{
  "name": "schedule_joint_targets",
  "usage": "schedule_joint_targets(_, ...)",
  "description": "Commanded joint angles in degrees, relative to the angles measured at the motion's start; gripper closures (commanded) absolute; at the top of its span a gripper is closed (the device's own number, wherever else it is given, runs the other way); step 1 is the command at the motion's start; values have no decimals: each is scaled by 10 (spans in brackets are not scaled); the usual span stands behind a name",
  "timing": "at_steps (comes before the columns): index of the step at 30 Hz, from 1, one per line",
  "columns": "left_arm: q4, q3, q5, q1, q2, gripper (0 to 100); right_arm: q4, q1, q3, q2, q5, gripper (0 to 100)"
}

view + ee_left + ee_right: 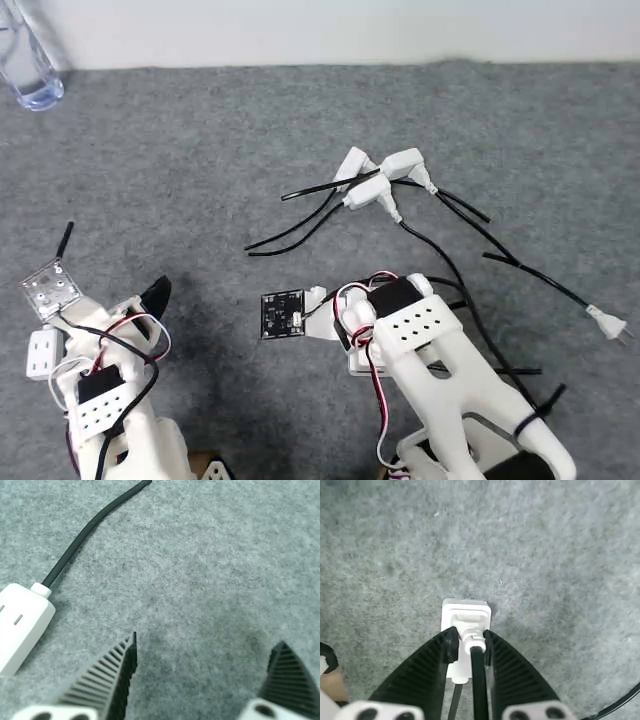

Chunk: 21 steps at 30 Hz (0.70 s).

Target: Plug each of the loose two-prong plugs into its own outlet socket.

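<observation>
A: How do the left jaws stand?
B: Apart, with nothing between them, low over bare bench (200, 150) near the near left corner. A ribbed black finger (112, 680) shows on each side in the left wrist view.

A: What lies by them?
B: A white socket (20, 625), flat on the bench just beside the jaws, with 2 slots showing. A short black cord (90, 527) runs off its end. From above, the socket sits against the left arm (110, 400), close to the bench's left edge.

A: And the right jaws?
B: Clamped on a white plug (470, 637) at its neck, where its black lead (477, 680) comes out between them. The plug's front meets a white block (466, 611). I can't tell if that is a socket or if the prongs are in. The right arm (440, 340) stands at the near edge, about the middle, and covers the jaws from above.

A: What else is there to plug in?
B: A cluster (375, 178) of white pieces that touch lies toward the far edge, right of the middle, with black cords (300, 225) trailing from it. I can't tell which are joined. 1 loose plug (610, 325) lies by the right edge, well apart from the cluster, with its 2 prongs bare.

A: Anything more?
B: A clear container (30, 70) at the far left corner.
</observation>
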Motion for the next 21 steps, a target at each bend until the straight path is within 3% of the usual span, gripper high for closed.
schedule_joint_targets(1, -13, -3, -5, -2, -8, 608, 51, 6, -12, -31, -14, 956)
schedule_joint_targets(8, -13, -3, -5, -2, -8, 608, 104, 7, -7, -80, -17, 649)
schedule_joint_targets(10, -13, -3, -5, -2, -8, 608, 92, 7, 8, -80, -17, 602)
schedule_joint_targets(21, -13, -3, -5, -3, -8, 608, -15, 19, 73, -79, -17, 598)
